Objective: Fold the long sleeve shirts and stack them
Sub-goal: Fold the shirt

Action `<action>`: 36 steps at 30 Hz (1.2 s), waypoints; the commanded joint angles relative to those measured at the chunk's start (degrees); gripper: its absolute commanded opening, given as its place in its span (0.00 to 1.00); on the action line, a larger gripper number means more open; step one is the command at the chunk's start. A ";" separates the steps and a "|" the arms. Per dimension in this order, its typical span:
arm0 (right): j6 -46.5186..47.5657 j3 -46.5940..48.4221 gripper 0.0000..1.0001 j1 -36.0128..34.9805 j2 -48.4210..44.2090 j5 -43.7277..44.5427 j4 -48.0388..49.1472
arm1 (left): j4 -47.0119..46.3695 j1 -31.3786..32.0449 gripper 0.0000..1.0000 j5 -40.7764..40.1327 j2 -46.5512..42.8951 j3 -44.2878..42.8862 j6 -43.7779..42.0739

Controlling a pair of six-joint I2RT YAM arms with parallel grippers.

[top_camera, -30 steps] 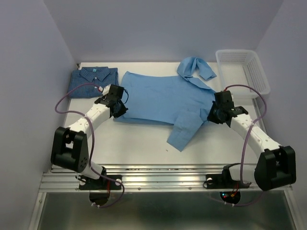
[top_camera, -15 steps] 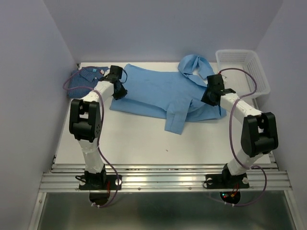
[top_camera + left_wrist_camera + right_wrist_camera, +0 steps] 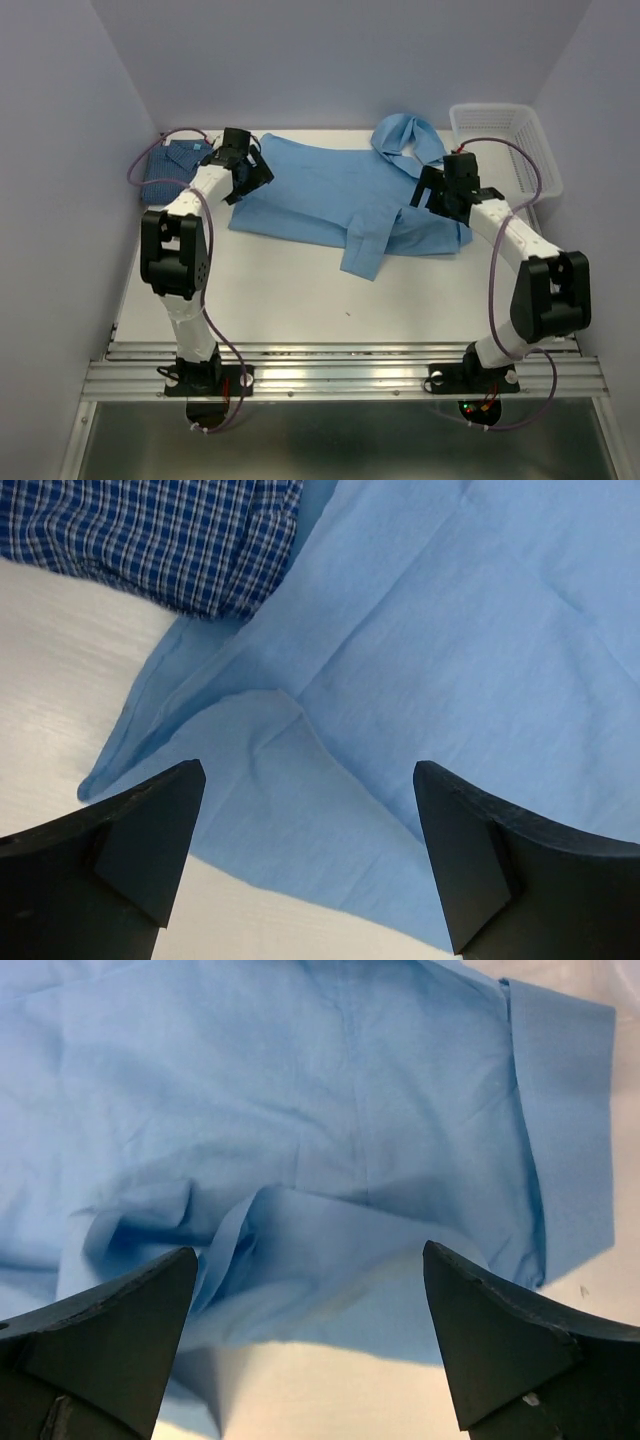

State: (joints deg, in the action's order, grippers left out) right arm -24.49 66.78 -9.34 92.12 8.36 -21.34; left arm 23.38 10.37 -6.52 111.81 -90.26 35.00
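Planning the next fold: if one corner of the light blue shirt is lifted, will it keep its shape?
Probably not: the light blue shirt lies limp with soft creases and a bunched fold, so a lifted corner would likely drape. It looks thin, so probably light. Its loose sleeve may trail across the table.

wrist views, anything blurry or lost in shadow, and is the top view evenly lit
Left wrist: the checked shirt and the light blue shirt are sharp, with readable creases; the black fingers are featureless dark shapes. Right wrist: fingers equally dark, soft shadow inside the cloth's raised fold. Top external: soft, even light on the table, no glare.
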 commanded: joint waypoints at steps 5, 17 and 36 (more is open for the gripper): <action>1.47 -7.54 1.00 0.20 -12.48 3.41 1.66 | -7.63 4.29 0.99 9.68 -15.72 16.06 -4.31; 0.58 -10.27 1.00 0.20 -16.00 0.89 1.92 | -13.27 27.93 0.99 19.10 -12.59 26.19 -8.02; 0.32 -12.73 1.00 0.20 -19.60 5.08 2.01 | 2.28 40.86 0.91 -1.72 2.18 9.31 -15.05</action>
State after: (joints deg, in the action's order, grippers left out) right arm -23.99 54.57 -9.34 75.13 10.79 -21.04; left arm 18.70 47.16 -1.15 112.75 -78.70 22.63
